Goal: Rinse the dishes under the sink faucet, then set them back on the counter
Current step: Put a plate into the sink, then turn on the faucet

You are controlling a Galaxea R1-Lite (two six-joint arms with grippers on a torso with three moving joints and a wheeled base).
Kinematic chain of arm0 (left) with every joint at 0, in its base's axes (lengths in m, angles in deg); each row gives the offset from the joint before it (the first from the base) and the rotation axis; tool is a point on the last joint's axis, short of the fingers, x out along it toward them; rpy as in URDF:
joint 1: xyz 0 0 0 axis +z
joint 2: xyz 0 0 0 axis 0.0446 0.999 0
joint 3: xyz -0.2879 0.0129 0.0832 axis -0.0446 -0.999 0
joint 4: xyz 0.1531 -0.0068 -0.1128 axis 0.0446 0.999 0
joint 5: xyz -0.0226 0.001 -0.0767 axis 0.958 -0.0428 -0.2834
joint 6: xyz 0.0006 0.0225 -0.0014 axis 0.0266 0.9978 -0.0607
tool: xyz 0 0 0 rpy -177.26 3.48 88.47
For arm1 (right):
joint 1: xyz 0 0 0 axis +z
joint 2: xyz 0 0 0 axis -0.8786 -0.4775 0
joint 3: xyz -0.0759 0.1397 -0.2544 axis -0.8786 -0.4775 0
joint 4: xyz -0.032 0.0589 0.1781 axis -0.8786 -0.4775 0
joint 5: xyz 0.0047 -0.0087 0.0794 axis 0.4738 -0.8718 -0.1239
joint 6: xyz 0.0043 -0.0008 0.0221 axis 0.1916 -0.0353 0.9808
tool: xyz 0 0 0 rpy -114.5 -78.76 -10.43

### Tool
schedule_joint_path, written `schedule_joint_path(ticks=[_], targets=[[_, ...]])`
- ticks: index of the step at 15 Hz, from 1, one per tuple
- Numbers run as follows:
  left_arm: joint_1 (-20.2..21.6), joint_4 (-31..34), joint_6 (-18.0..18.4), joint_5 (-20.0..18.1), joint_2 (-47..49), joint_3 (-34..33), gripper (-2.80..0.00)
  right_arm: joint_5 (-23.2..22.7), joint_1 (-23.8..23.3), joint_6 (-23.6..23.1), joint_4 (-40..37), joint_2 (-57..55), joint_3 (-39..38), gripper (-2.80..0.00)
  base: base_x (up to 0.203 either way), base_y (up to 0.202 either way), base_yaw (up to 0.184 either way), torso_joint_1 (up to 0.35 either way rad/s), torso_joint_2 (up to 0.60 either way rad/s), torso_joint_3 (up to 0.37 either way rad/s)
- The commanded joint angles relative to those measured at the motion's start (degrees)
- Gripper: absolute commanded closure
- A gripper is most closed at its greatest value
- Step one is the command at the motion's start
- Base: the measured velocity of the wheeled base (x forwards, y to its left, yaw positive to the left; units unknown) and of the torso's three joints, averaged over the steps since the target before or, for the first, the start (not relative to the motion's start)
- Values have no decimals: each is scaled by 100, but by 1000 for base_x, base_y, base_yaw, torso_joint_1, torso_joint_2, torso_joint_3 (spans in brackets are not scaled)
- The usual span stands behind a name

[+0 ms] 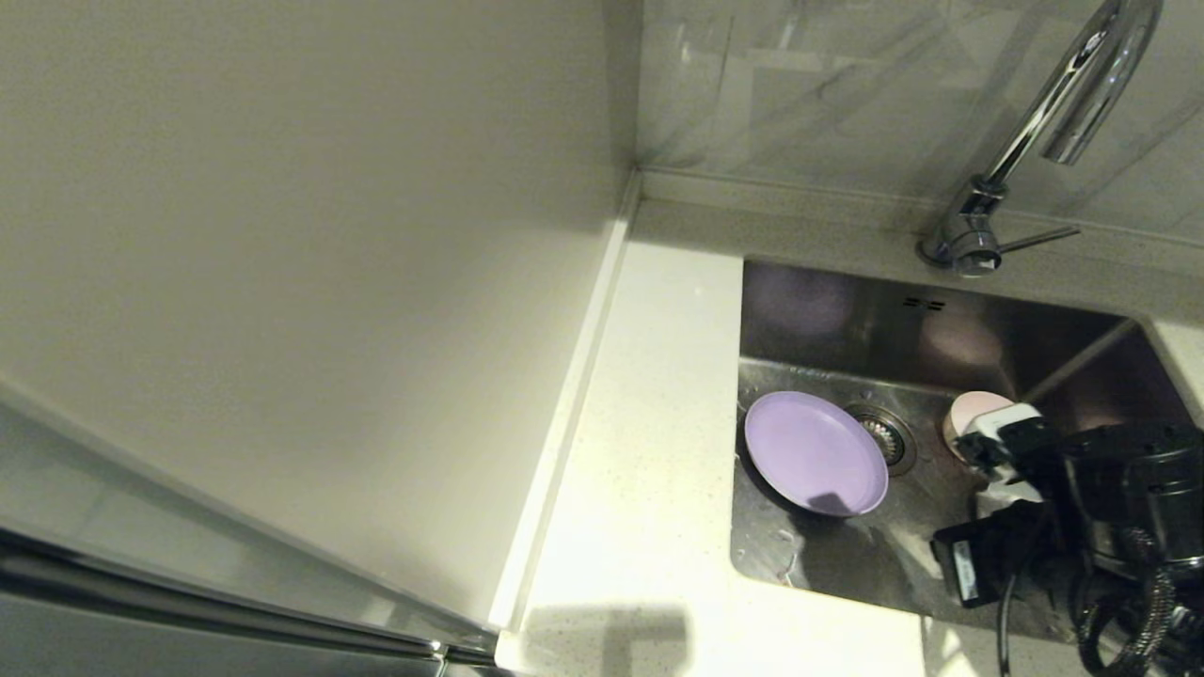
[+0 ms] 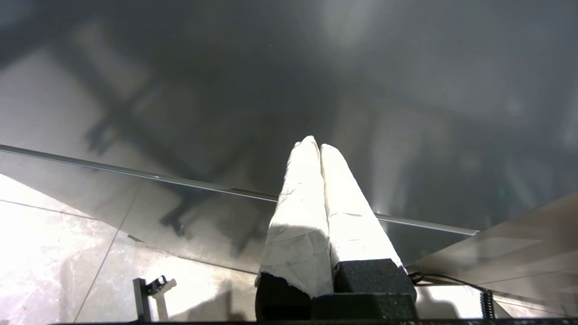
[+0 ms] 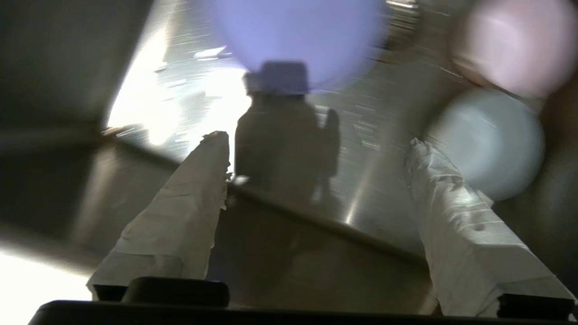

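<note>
— Head view puts our right gripper inside the sink, fingers spread and empty. Where are the dishes?

— All ahead of it: lilac plate beyond the left finger, pink bowl and blue-grey bowl just past the right one.

— Our risk?

— The bowls sit close together; closing on one could knock the other. The plate lies flat, hard to pinch.

— Left gripper?

— Clenched, away from the sink. The faucet stands above, beyond the bowls.
</note>
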Motion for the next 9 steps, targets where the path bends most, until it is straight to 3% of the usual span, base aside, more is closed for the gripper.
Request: schedule_joint_path(ticks=[1, 5, 9], targets=[[1, -2, -3, 0, 0, -17, 0, 43, -949, 19, 46, 795, -230, -280, 0, 0, 0, 0, 0, 0], [1, -2, -3, 0, 0, -17, 0, 38, -2671, 201, 58, 1368, -247, -280, 0, 0, 0, 0, 0, 0], [1, -2, -3, 0, 0, -16, 0, 40, -3289, 608, 74, 1984, -217, -280, 0, 0, 0, 0, 0, 0]])
